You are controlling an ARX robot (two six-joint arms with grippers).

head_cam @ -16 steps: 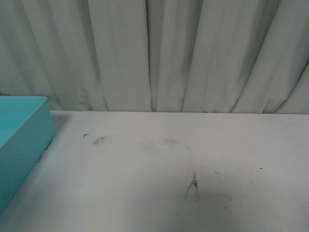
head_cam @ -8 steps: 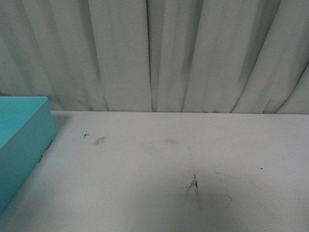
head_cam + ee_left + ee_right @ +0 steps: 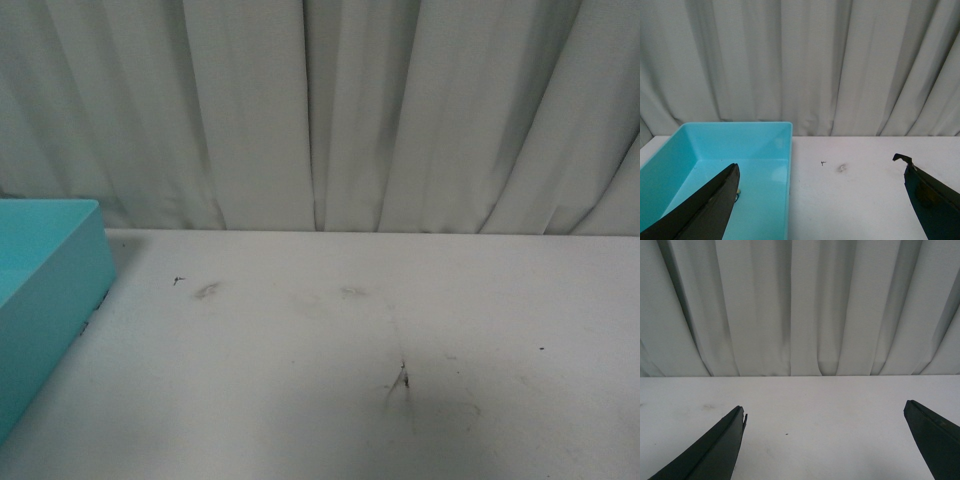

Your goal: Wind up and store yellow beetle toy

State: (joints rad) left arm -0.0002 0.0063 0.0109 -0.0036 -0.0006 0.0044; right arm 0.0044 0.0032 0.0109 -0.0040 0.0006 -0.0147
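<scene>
Front view: neither arm shows. White table (image 3: 330,400) w/ dark scuff marks (image 3: 400,380) near the front, a fainter smudge (image 3: 207,290) further back. Turquoise bin (image 3: 45,300) sits at the table's left edge, only its right wall & corner in frame. Behind the table, pale pleated curtain (image 3: 330,110) across the whole back.

Left wrist view: left gripper (image 3: 820,200) w/ fingers wide apart, nothing between them. One dark finger (image 3: 705,210) overlaps the bin (image 3: 765,150), the other (image 3: 932,205) is over bare table (image 3: 850,200). Bin interior is open to view; a small pale speck beside the finger tip, part of the beetle toy. Small mark & smudge (image 3: 841,168) on the table just beyond the bin's wall. Curtain (image 3: 805,65) at back.

Right wrist view: right gripper (image 3: 825,440) also spread wide, empty. Fingers (image 3: 710,452) over plain table (image 3: 825,405), a tiny dark dot (image 3: 786,433) between them. Curtain (image 3: 800,305) beyond.

Yellow beetle toy: in the bin, just visible beside the left gripper's finger tip.
</scene>
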